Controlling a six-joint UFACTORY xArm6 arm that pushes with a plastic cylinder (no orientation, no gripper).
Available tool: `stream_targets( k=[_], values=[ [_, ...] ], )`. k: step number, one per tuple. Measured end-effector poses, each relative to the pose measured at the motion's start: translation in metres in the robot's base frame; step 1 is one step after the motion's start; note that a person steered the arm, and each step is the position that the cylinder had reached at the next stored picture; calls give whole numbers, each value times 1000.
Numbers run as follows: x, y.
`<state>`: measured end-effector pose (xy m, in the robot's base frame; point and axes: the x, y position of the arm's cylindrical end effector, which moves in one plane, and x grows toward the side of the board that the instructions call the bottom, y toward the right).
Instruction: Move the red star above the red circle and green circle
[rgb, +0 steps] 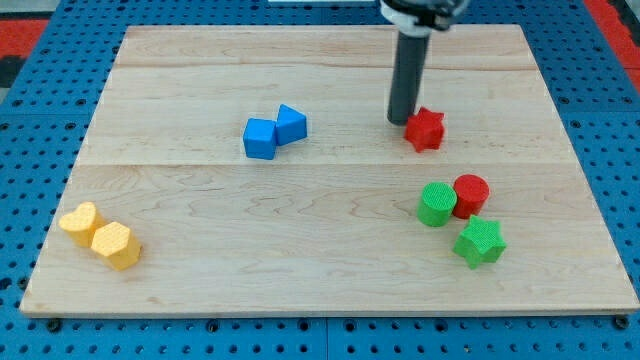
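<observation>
The red star (426, 129) lies right of the board's centre, in the upper half. My tip (401, 121) stands at the star's upper left, touching or almost touching it. The green circle (436, 204) and the red circle (470, 195) sit side by side, touching, well below the star toward the view's bottom right. The star is above them and slightly to the left.
A green star (479, 242) lies just below the two circles. Two blue blocks (274, 132) touch each other left of my tip. Two yellow blocks (100, 236) sit at the lower left. The wooden board (320, 60) rests on a blue pegboard.
</observation>
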<state>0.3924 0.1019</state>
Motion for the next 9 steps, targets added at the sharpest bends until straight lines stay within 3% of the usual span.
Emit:
stream_targets(
  k=[1, 2, 3, 4, 6, 9],
  values=[
    [-20, -8],
    [-26, 26],
    [36, 31],
    [53, 28],
    [36, 25],
    [54, 59]
  ],
)
